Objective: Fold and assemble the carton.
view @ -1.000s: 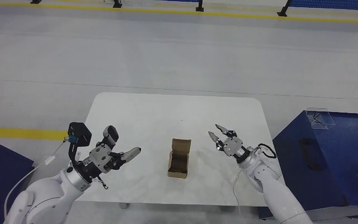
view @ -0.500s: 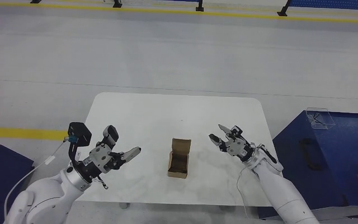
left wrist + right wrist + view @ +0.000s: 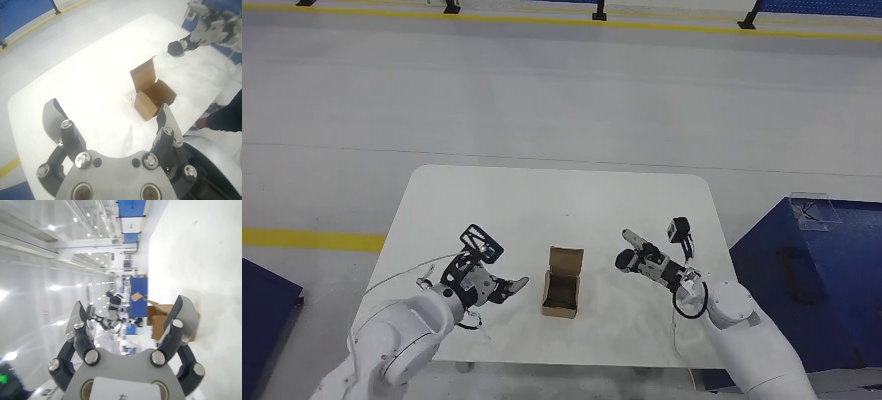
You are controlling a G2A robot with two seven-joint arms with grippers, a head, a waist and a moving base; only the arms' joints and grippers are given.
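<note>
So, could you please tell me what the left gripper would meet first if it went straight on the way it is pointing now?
Most likely the bare far part of the table or the floor beyond it, ahead of the open left gripper with nothing between them, though depth is hard to judge.

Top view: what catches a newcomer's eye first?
A small brown carton sits near the middle of the white table, with its lid flap up and its inside open. The left gripper and right gripper flank it, both open, neither touching it.
</note>
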